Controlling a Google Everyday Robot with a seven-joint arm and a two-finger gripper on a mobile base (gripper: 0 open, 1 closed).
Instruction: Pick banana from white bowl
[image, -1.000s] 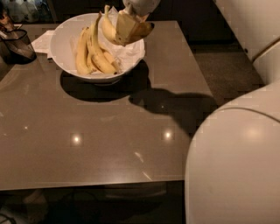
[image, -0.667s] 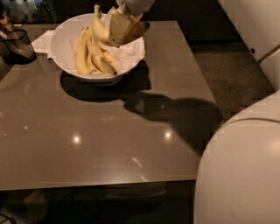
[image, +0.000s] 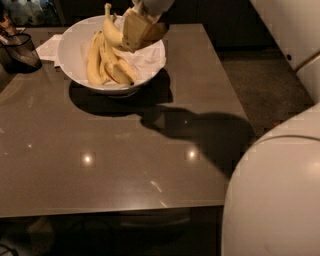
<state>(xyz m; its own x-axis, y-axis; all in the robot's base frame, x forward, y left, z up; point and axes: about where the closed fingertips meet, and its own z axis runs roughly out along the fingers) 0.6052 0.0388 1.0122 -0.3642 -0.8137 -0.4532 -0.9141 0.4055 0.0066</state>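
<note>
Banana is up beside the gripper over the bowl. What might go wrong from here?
1. The banana stands at the edge of the gripper, above the white bowl, not centred; it may slip and fall back.
2. The other bananas lie close beneath it; a low move might drag them or nudge the bowl.
3. A swing toward the dark container beside the bowl might hit it.

High view down — fingers (image: 137, 31) over far table (image: 125, 165) end.
</note>
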